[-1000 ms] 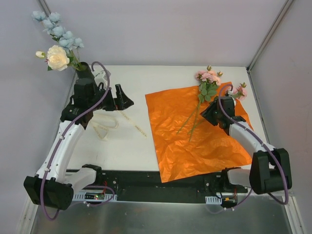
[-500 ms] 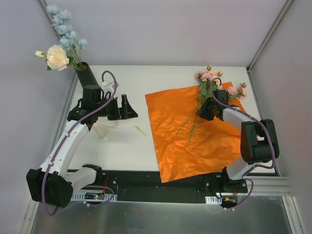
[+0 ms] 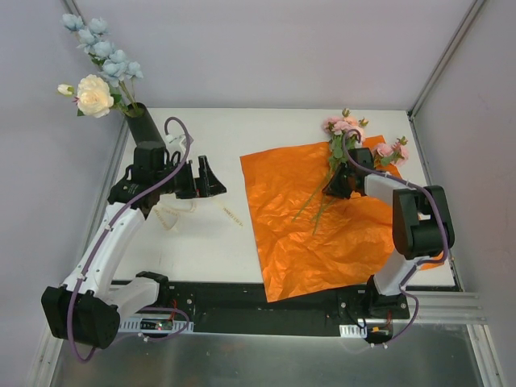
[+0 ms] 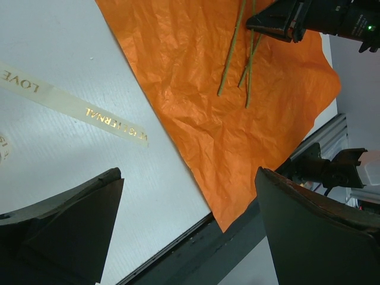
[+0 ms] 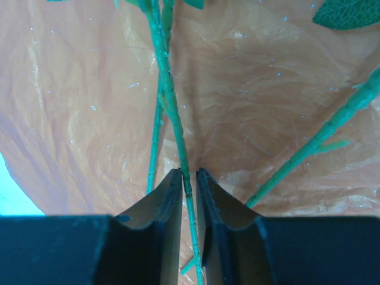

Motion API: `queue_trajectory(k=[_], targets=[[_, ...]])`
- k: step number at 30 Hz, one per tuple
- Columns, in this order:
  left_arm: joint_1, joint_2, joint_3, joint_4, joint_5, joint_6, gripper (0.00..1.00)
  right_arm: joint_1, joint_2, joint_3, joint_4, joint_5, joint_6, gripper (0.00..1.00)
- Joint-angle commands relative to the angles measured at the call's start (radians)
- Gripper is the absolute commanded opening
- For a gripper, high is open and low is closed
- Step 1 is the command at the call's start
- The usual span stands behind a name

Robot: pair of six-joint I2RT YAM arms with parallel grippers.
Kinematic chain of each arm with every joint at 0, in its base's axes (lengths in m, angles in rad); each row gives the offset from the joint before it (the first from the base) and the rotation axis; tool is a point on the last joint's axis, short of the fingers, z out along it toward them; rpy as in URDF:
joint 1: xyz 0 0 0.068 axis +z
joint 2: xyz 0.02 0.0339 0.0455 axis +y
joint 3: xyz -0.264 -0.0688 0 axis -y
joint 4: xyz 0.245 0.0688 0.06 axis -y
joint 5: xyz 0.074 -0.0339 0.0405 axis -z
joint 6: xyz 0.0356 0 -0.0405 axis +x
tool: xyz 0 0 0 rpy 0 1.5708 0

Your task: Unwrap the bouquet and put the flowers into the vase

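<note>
The dark vase (image 3: pixel 145 125) stands at the far left corner with a cream flower (image 3: pixel 95 95) and blue flowers (image 3: pixel 101 48) in it. The orange paper (image 3: pixel 322 234) lies spread flat on the right. Pink flowers (image 3: pixel 344 126) lie on its far edge, stems (image 4: pixel 231 56) pointing toward me. My right gripper (image 3: pixel 329 188) is low over the paper, its jaws drawn in to a narrow slit around one green stem (image 5: pixel 169 89), with a thin gap showing on one side. My left gripper (image 3: pixel 214 179) hangs wide open and empty beside the vase.
The cream ribbon (image 3: pixel 173 211) lies loose on the white table left of the paper, lettered in gold (image 4: pixel 89 110). Another pink bloom (image 3: pixel 391 151) rests at the paper's far right corner. Grey walls and metal posts close in the table.
My right gripper's jaws have narrowed around the stem and its arm has folded in closer over the paper. The left arm shifted slightly by the vase, and the blue flowers swayed.
</note>
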Motion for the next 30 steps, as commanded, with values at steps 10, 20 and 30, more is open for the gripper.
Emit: queue_trajectory(k=[10, 20, 30], targets=[[-0.007, -0.027, 0.03, -0.021, -0.078, 0.007, 0.99, -0.004, -0.126, 0.025, 0.0, -0.005, -0.059, 0.0], [-0.007, -0.004, 0.064, -0.019, 0.009, 0.009, 0.93, 0.058, -0.343, -0.018, 0.021, -0.03, -0.07, 0.0], [-0.016, 0.086, 0.101, 0.109, 0.21, -0.129, 0.84, 0.384, -0.496, -0.178, 0.315, -0.062, 0.06, 0.0]])
